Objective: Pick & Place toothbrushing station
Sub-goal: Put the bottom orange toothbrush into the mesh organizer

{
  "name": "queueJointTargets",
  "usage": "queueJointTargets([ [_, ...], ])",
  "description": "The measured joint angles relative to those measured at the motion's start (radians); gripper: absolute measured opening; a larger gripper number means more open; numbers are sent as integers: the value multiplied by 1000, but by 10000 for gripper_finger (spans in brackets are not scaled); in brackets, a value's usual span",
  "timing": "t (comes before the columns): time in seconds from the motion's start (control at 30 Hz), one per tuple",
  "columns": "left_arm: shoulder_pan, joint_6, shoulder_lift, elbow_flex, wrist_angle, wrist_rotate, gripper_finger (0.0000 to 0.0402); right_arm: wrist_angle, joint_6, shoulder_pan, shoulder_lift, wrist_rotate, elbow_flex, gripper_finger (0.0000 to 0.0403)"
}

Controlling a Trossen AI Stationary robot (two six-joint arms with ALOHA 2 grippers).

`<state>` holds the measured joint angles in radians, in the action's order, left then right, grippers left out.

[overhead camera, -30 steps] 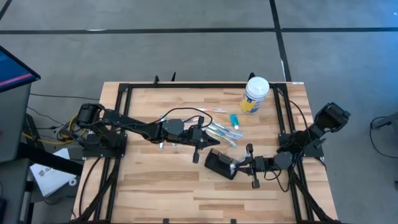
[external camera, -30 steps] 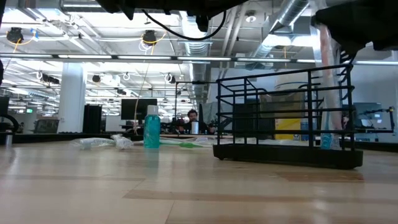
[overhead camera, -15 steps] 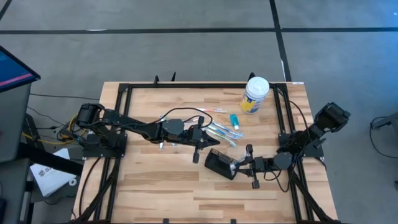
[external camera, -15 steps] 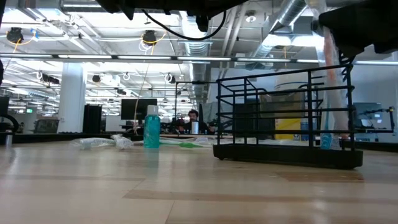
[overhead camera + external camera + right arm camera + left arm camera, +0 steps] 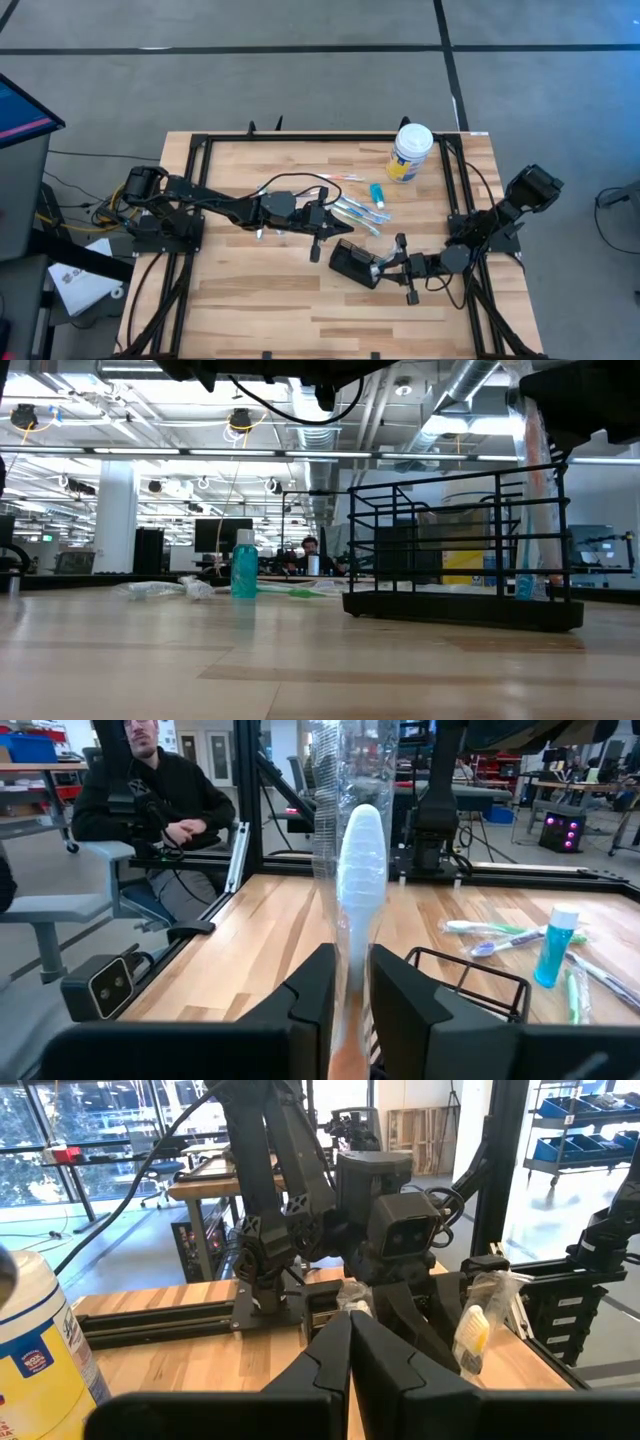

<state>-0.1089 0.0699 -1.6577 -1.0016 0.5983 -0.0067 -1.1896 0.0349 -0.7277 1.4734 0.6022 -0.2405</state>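
Black wire-frame toothbrushing station (image 5: pixel 355 264) rests on pale plank table (image 5: pixel 250 310)

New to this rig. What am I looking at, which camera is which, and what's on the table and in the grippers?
Two dark robot arms work at a wooden table. One camera looks straight down, one sits at table height, and one rides on each wrist.

The left gripper is shut and empty, near the table's middle. The right gripper has a wrapped toothbrush standing upright between its fingers, at the black wire holder; its fingers are slightly apart, so I can't tell if it is gripped or released.

Also there: loose toothbrushes, a small blue bottle and a white-lidded tub. A person sits beyond the table.
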Motion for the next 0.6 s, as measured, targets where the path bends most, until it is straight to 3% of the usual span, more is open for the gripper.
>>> queueJointTargets([
  [0.6,0,0,0,0,0,0,3,76,30,-18,-65,0,0,58],
])
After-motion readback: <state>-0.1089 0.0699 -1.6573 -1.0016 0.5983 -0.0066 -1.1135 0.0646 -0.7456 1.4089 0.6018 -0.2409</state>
